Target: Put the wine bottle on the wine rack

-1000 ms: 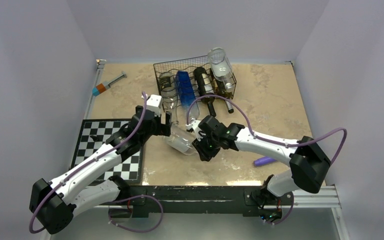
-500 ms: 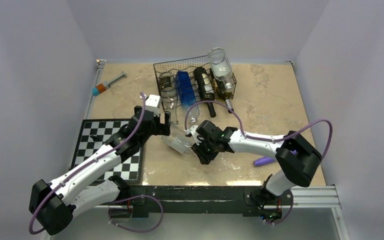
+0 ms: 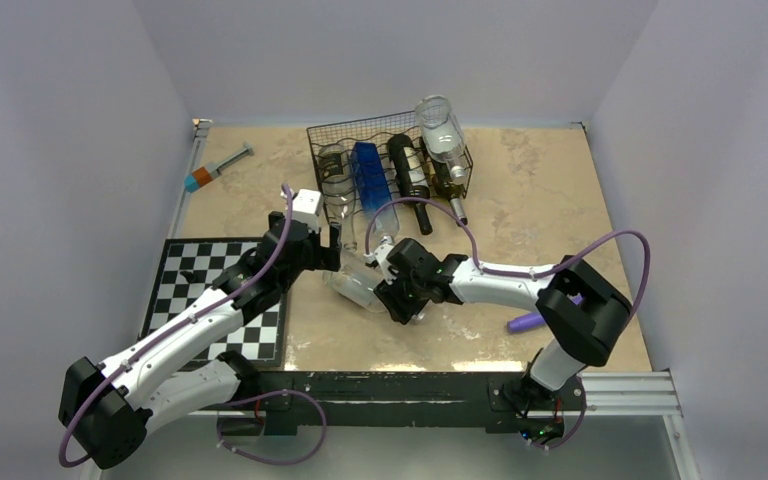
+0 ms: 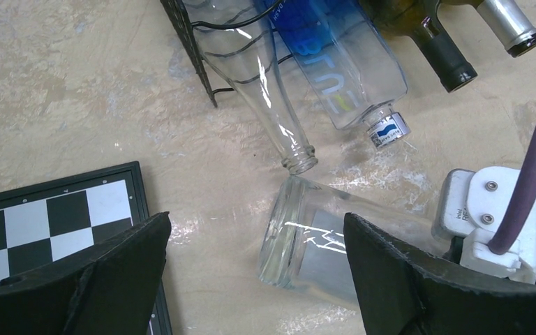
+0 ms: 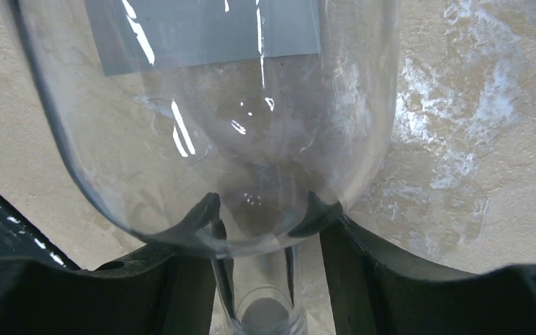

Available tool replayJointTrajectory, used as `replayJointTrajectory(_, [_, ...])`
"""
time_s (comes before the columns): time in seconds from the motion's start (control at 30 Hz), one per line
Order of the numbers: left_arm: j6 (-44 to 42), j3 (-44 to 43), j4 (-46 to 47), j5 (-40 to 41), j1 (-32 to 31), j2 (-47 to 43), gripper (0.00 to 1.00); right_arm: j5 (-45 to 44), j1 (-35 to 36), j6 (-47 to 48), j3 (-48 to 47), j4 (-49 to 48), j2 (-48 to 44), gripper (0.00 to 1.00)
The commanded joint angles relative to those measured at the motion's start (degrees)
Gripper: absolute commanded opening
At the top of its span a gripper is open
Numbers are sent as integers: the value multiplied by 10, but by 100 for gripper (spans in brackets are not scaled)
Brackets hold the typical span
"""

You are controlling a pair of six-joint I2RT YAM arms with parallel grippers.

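Bottle (image 3: 358, 288), clear glass, lay on its side on the table (image 3: 540, 200) near the middle, just in front of the rack (image 3: 360, 130) and not on it yet. Its base sat just beside the mouth of a clear racked bottle (image 4: 244, 63), neck toward the table's right edge. R gripper (image 5: 262, 209) straddled the neck right under the shoulder, a finger each side; whether it clamped or had slack, couldn't tell from the wrist view. L gripper (image 4: 255, 237) hung over the base end w/ jaws spread wide, holding nothing. Step in hand, prob.: sorting out the grip btwn the arms ahead of the lift, so placement not begun. Nxt move would call for a firm hold on neck or body, a lift off the table, then lining the bottle up w/ a free trough. Lower row looked full (four bottles), w/ a top bottle (image 3: 440, 130) at the rack's far-right corner, so the upper shelf's left side seemed the likely spot. Glass looked slick & round, could roll if let go. Labels: the bottle carried a plain grey label (image 5: 202, 35), no writing legible. Blue bottle (image 4: 342, 63) showed pale lettering, seen upside down, maybe "blue", not sure; its cap (image 4: 385, 130) bore a blue wave mark. Other labels were too small to read.
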State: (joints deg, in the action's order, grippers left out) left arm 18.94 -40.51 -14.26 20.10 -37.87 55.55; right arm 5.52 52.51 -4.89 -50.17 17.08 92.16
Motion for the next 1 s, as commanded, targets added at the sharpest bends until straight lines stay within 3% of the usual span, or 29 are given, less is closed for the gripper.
replayJointTrajectory(0.0, [-2,-15,22,16,5,0,97,-31,-2,0,-20,-44,9,56])
replayJointTrajectory(0.33, [1,-16,10,18,6,-4,97,-83,7,-11,4,-85,33,48])
replayJointTrajectory(0.43, [1,-15,7,20,5,-6,97,-98,12,-13,5,-92,43,32])
replayJointTrajectory(0.53, [1,-15,5,22,6,-10,97,-109,17,-13,4,-93,42,0])
replayJointTrajectory(0.97, [2,-24,6,47,6,-18,97,-95,23,22,-28,-36,-83,0])
